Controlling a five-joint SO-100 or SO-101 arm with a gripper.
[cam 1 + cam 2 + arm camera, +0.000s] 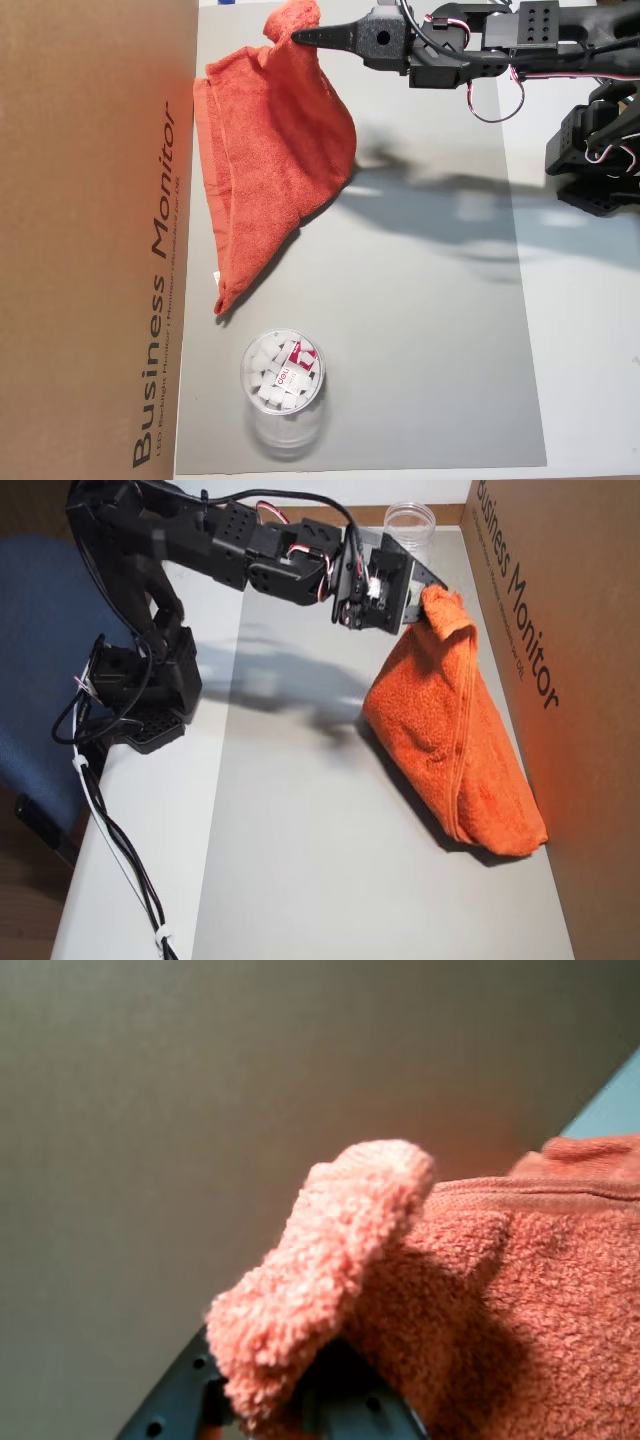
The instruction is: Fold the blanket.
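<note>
Grey mat (430, 330) on white table (590, 330), bearing blanket (270, 170), clear jar (283, 385), possibly plastic

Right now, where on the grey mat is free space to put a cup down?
The grey mat is bare between the blanket and the white table edge, right of the jar. It is crowded along the cardboard box, where the gripper holds the blanket up.
</note>
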